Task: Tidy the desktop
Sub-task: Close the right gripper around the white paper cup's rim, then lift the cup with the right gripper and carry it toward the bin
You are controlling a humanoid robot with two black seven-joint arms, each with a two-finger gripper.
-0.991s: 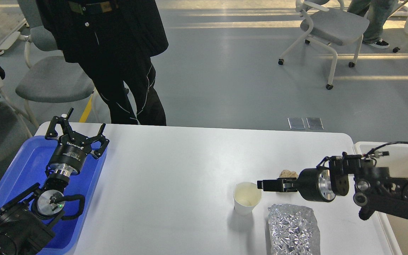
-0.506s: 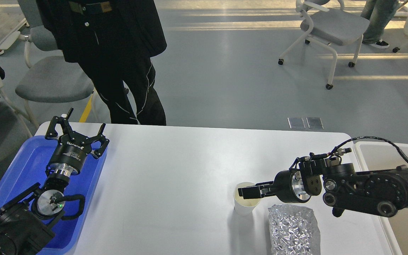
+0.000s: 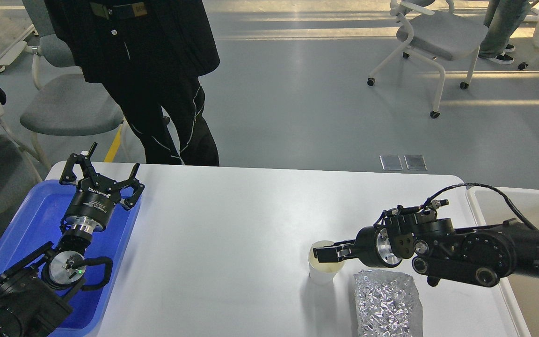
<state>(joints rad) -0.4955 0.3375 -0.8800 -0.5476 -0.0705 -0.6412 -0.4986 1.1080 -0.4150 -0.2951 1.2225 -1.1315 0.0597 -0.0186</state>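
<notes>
White lettering on left gripper (image 3: 102,175) body, too small to read; nothing else legible

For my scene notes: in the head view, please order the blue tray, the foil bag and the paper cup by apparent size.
1. Blue tray, partly hidden by the left arm.
2. Foil bag, cut by the frame edge.
3. Paper cup, clearly smallest.

The right gripper (image 3: 324,253) hangs over the mouth of a paper cup (image 3: 323,272) standing on the desktop (image 3: 232,243); a foil bag (image 3: 387,302) lies just right of the cup, below the gripper's wrist. A bin (image 3: 531,210) sits beyond the desktop's right edge, behind that arm. Far to the left, the left gripper (image 3: 101,175) hovers over a tray (image 3: 26,220) on the desktop's left end.
</notes>
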